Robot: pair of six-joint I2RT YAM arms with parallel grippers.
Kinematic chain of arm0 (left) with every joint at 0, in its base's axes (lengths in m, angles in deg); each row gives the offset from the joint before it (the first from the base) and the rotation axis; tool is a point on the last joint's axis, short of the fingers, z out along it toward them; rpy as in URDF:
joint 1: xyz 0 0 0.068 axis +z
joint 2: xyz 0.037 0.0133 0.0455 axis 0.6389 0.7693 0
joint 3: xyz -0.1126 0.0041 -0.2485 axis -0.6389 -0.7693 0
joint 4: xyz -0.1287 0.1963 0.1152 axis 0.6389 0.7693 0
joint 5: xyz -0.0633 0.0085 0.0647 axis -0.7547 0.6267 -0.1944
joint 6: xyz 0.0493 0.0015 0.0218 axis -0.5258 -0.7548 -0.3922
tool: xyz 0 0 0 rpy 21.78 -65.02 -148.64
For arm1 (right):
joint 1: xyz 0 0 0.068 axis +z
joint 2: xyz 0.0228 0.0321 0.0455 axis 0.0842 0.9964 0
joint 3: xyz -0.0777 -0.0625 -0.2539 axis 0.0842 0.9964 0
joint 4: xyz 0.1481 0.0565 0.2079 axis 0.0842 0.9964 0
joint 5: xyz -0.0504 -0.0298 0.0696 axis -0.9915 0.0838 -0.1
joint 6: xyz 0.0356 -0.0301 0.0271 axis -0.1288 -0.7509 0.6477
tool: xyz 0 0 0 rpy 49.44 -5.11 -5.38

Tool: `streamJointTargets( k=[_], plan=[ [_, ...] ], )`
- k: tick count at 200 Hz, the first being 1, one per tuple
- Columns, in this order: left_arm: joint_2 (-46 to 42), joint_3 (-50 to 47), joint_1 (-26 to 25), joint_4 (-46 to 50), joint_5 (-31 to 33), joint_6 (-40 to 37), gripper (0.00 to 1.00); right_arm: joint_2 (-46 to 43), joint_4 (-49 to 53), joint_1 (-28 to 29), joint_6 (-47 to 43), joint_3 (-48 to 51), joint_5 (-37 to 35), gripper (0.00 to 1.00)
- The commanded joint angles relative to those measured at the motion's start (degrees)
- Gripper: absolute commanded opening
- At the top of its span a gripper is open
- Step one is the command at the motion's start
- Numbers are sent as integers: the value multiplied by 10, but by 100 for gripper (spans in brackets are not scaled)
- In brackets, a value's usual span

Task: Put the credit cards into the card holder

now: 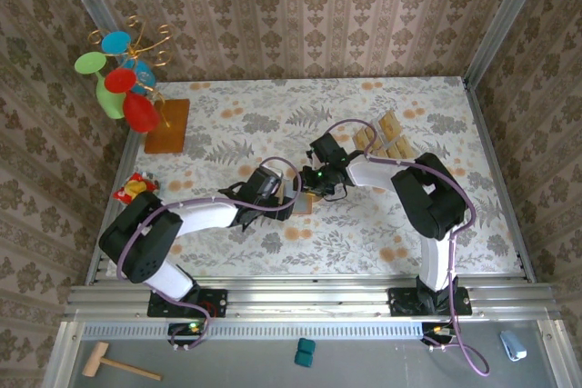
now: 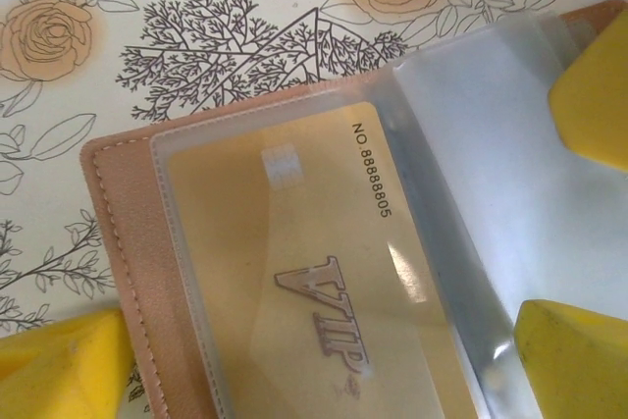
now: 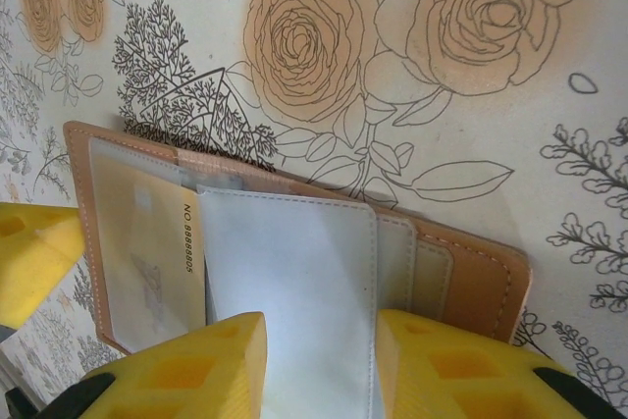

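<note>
The card holder (image 1: 306, 205) lies open on the flowered table between both grippers. Its brown leather (image 2: 118, 242) (image 3: 481, 282) frames clear sleeves. A gold credit card (image 2: 294, 272) (image 3: 147, 242) marked VIP sits inside the leftmost sleeve. My left gripper (image 1: 293, 199) (image 2: 324, 340) hangs open just over that card, its yellow fingertips (image 2: 59, 365) wide apart. My right gripper (image 1: 318, 190) (image 3: 322, 350) is partly open over a raised clear sleeve (image 3: 294, 282) (image 2: 481, 174). More credit cards (image 1: 386, 138) lie in the clear tray at the back right.
A wooden board (image 1: 166, 124) with a stand of coloured discs (image 1: 118, 79) occupies the back left. A red and yellow packet (image 1: 135, 188) lies at the left edge. Metal rails border the table.
</note>
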Motion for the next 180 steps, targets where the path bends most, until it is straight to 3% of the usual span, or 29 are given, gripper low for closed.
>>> streamJointTargets(
  k=[1,66,180],
  plan=[
    [-43,-6,24,13,-16,18,100,14,11,5,3,-13,14,37],
    [-81,-21,126,74,-33,27,100,18,12,5,3,-13,12,37],
    [-31,-71,125,1,-61,48,100,42,44,36,-1,-77,20,36]
  ],
)
